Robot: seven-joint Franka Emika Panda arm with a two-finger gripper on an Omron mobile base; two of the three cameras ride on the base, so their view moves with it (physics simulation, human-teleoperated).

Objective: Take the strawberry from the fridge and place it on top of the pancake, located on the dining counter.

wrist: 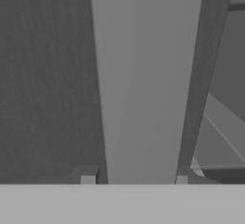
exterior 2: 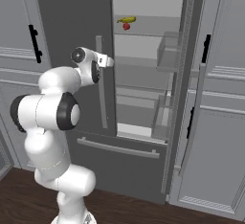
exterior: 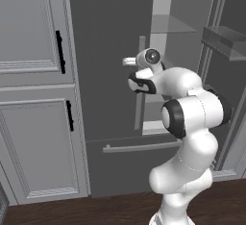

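The fridge [exterior 2: 72, 22] has its right door swung open and its left door [exterior: 105, 51] standing in front of me. On an upper shelf inside lies the small red strawberry [exterior 2: 126, 26], beside a yellow item [exterior 2: 127, 20]. My gripper [exterior 2: 109, 61] [exterior: 129, 61] sits at the left door's vertical bar handle [exterior 2: 100, 94] [exterior: 140, 104]. In the hand view the wide grey handle [wrist: 143, 74] runs between the two finger tips [wrist: 87, 179], and the gripper [wrist: 134, 180] is still open around it. The pancake and the dining counter are out of view.
Light grey panelled cabinets with black handles flank the fridge [exterior: 33, 75] [exterior 2: 220, 98]. The open right door carries clear bins [exterior 2: 167, 55] [exterior: 226, 41]. A lower freezer drawer has a horizontal bar handle [exterior: 139, 147]. Dark wood floor [exterior 2: 143, 211] lies below.
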